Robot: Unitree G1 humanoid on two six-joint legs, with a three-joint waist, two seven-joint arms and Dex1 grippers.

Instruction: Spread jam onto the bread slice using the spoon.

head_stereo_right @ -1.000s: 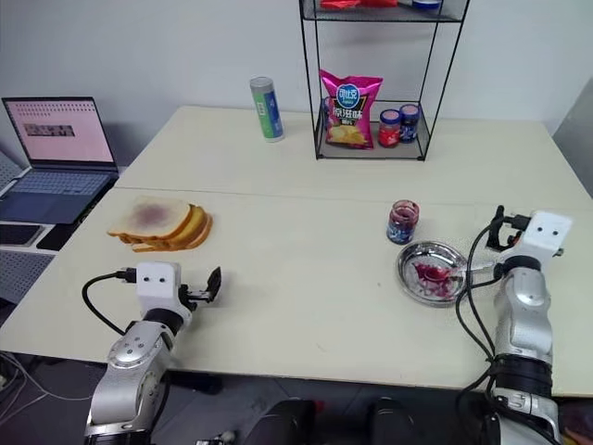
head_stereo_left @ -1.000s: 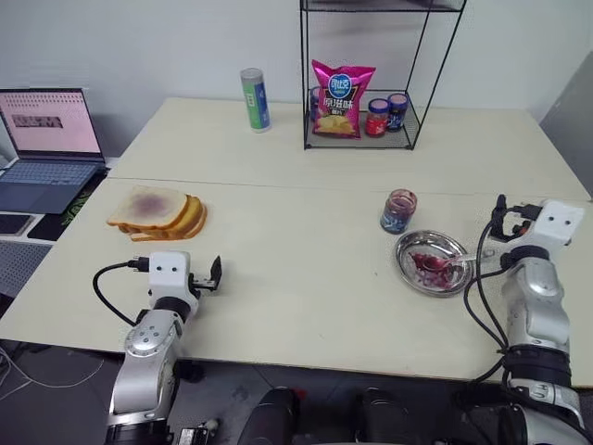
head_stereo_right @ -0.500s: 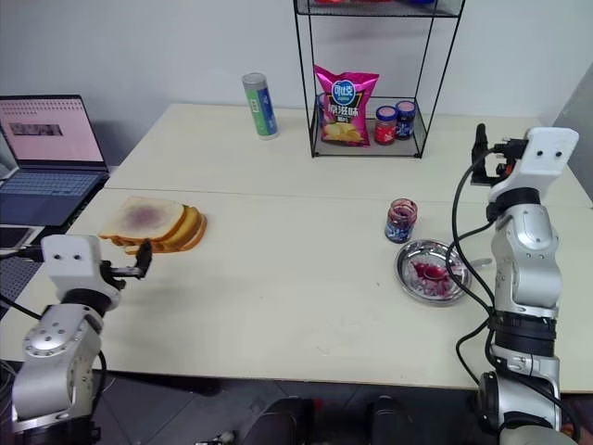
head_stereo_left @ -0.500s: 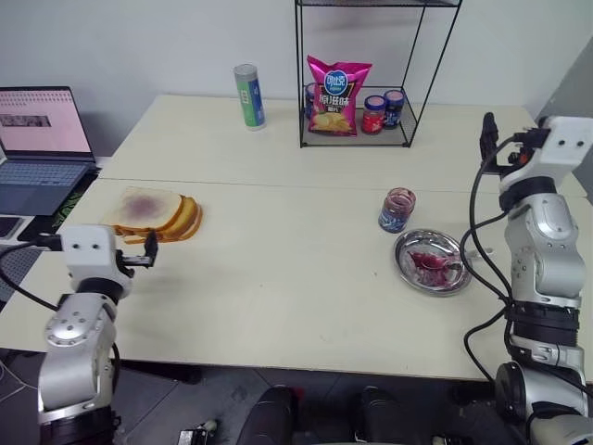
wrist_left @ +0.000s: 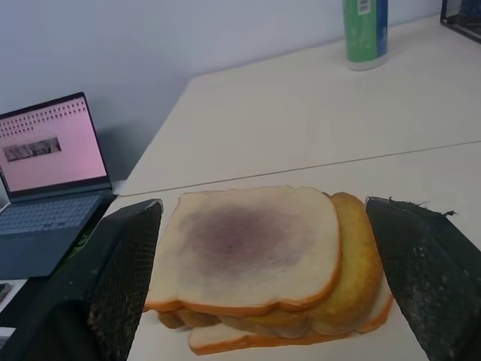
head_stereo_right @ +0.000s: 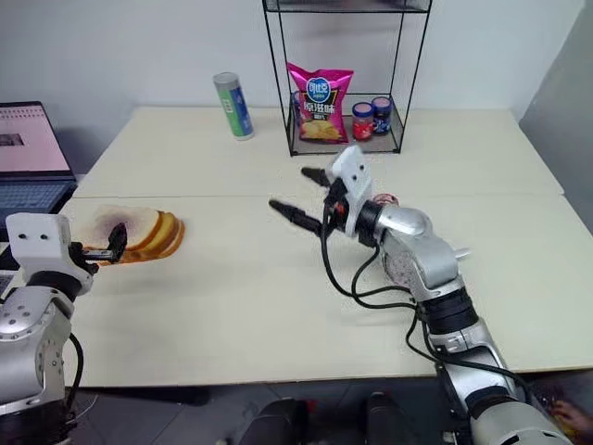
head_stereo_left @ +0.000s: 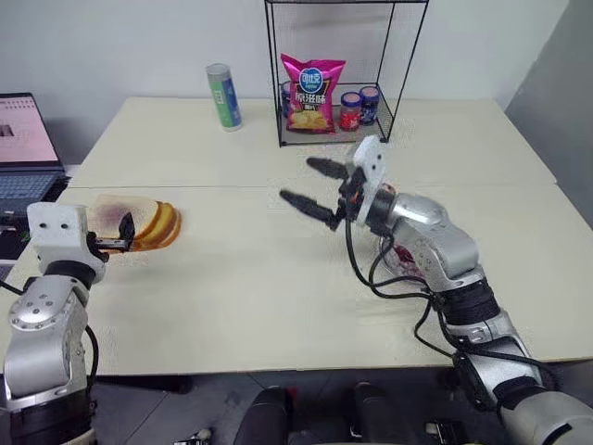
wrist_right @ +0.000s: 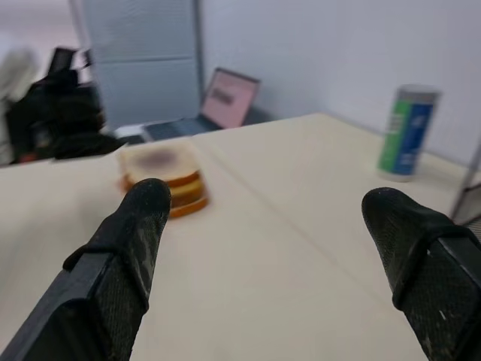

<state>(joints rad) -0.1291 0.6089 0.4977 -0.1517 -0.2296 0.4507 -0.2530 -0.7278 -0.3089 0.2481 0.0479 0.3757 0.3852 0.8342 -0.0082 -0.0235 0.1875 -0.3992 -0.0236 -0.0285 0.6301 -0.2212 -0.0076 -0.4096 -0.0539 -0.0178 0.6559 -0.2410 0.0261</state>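
While my right gripper (head_stereo_left: 310,184) hangs above the middle of the table (head_stereo_left: 250,278), its two black fingers stand wide apart and point toward my left, with nothing between them. My left gripper (head_stereo_left: 123,234) sits at the left edge of the table, its fingers also spread wide and empty, aimed at the stack of bread just beyond them.

On top of that stack lies the bread slice (wrist_left: 252,244), pale with a tan crust and a dull purplish stain in its middle; it rests on the toasted slices (wrist_left: 353,278), which fan out from under it toward the middle of the table. From my left wrist I see the stack framed between my two fingers (wrist_left: 124,274), not touching either.

My right forearm crosses in front of the metal dish (head_stereo_right: 400,266), but I can still make out some red jam and the spoon's handle there. A little of the open jam jar (head_stereo_right: 384,199) peeks out behind the same arm.

Farther back stands a wire rack (head_stereo_left: 334,83) holding a pink snack bag (head_stereo_left: 312,95) and two lidded jars (head_stereo_left: 359,107). A green can (head_stereo_left: 223,96) stands to the left of the rack, and a laptop (head_stereo_left: 23,148) sits off the table's left side.
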